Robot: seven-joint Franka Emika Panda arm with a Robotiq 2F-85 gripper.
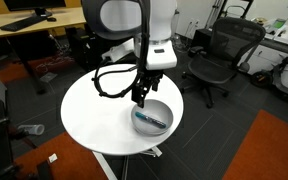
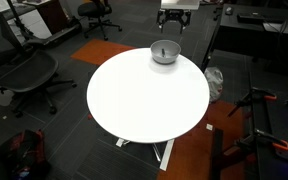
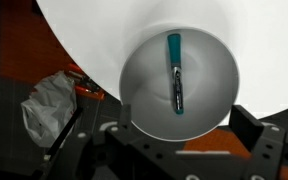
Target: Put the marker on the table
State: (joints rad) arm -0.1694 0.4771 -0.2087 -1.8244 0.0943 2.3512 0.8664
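**Marker in the bowl, claw spread above**

The teal marker (image 3: 174, 72) lies flat inside the grey bowl (image 3: 142, 95), which sits near the edge of the round white table (image 1: 92, 112). The gripper (image 1: 141, 99) hangs right over the bowl, fingers wide apart, gripping nothing.

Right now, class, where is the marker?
In the wrist view the marker lies inside the grey bowl, which sits near the edge of the round white table, just under the open gripper.
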